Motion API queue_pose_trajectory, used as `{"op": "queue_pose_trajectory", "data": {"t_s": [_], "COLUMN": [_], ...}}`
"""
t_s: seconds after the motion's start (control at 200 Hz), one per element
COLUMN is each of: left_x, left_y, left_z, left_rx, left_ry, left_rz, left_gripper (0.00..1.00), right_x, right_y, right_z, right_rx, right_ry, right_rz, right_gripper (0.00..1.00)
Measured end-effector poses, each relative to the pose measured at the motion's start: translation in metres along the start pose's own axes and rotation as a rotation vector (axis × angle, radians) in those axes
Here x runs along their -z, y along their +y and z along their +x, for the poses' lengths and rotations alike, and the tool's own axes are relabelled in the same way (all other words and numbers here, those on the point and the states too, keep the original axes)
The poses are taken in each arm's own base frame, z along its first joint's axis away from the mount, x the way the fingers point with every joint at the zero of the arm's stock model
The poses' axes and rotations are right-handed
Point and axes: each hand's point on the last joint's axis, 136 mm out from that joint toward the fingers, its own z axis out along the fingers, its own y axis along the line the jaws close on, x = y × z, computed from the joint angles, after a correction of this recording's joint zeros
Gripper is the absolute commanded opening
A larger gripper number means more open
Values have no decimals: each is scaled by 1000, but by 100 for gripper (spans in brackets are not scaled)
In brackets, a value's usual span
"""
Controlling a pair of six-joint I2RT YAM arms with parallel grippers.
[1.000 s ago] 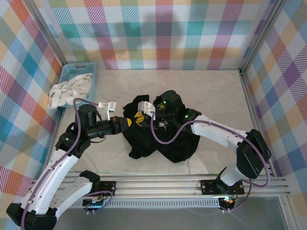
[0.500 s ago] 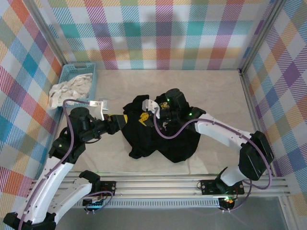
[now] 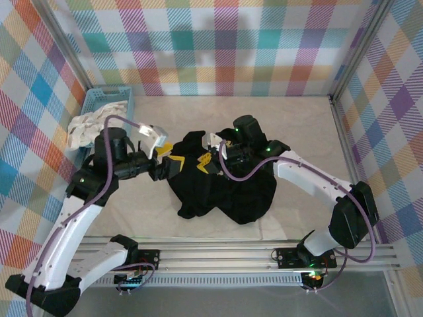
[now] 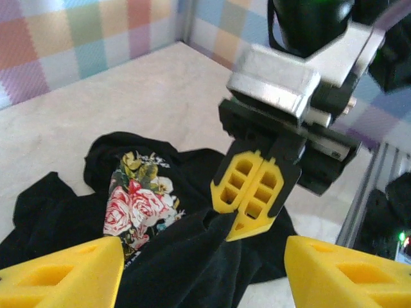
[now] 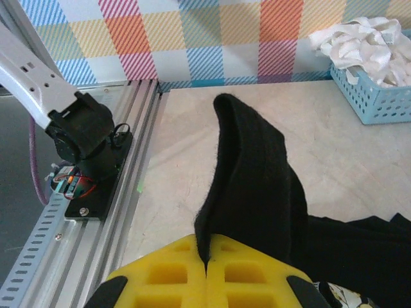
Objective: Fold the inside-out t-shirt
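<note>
Tabletop (image 3: 132,211) is strewn with the crumpled shirt (image 3: 225,198), heaped beneath the left gripper (image 4: 204,247), which is held spread and empty; just beyond, a flap is pinched in the clenched right gripper (image 4: 252,199); no fold is made yet.

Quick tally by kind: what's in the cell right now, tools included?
t-shirt: 1
white cloth heap: 1
basket: 1
tools: 2, left tool open, right tool shut on the t-shirt
Total: 5
</note>
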Motion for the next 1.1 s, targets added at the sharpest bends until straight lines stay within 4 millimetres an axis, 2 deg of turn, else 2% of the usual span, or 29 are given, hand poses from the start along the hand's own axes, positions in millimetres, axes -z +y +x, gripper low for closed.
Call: {"op": "queue_pose_trajectory", "data": {"t_s": [0.195,0.405,0.58,0.68,0.71,0.745,0.915,1.1], "left_x": [-20,-39,-50,-54,-55,-56,-53,-35], "left_y": [-6,-11,-12,-14,-14,-14,-11,-10], "left_z": [11,22,30,32,33,33,32,22], "left_rx": [-193,-243,-232,-225,-223,-219,-211,-248], "left_ry": [91,135,160,166,168,170,172,147], "left_rz": [131,258,319,345,351,352,316,218], "left_gripper": [69,55,35,20,14,0,0,0], "right_x": [1,1,2,2,2,2,3,8], "right_y": [5,6,6,6,6,6,4,1], "right_z": [-1,-5,-5,-5,-6,-6,-7,-15], "right_rx": [8,24,32,35,35,35,38,61], "right_ry": [-4,-10,-11,-11,-11,-11,-8,-20], "right_rz": [-27,-32,-32,-32,-31,-31,-10,34], "right_gripper": [0,0,0,0,0,0,0,2]}}
